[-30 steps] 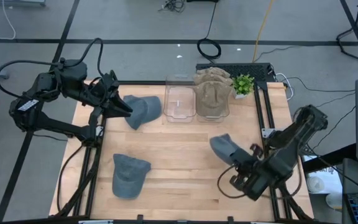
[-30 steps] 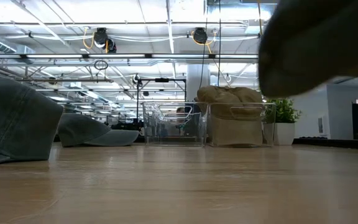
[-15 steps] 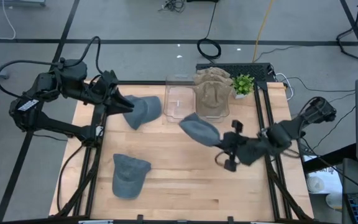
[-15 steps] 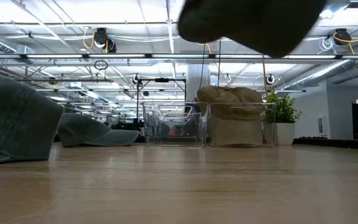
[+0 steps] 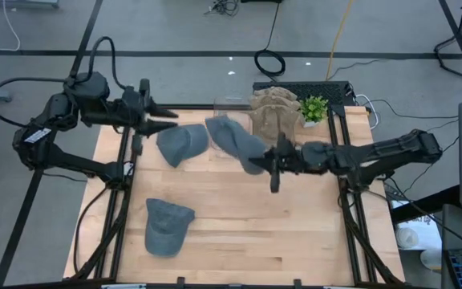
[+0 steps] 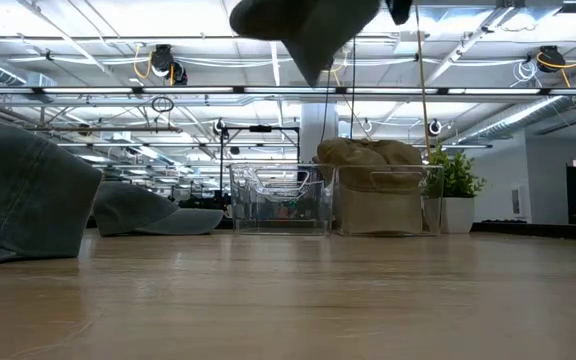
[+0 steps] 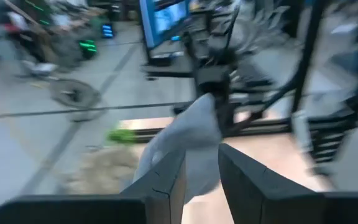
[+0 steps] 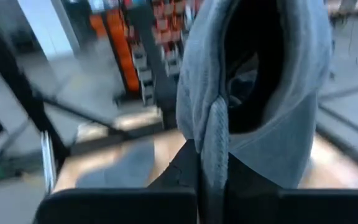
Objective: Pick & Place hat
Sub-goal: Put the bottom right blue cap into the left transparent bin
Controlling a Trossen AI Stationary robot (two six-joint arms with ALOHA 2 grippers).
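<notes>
My right gripper is shut on a grey hat and holds it high over the clear bin at the far edge. In the low view this hat floats well above the table. A second grey hat rests crown up at the far left. A third grey hat lies at the near left. My left gripper hovers open beside the far-left hat, pointing toward the table's right; in its wrist view the gripper faces the carried hat. My right gripper pinches the hat's lower rim between its two fingers, a seamed edge of the crown. The fingers reach roughly level from the table's right. The hat is lifted clear, its hollow inside turned toward the wrist camera, and it extends ahead of the fingers.
A second clear bin next to the first holds tan hats. A small green plant stands to its right. Bare wood spans the middle and near right of the table.
My right gripper has carried the grey hat from the near right of the table up and toward the far edge, ending over the clear bin, with the arm stretching out leftward. My left gripper has drawn back from the far-left hat toward the far edge and levelled out.
</notes>
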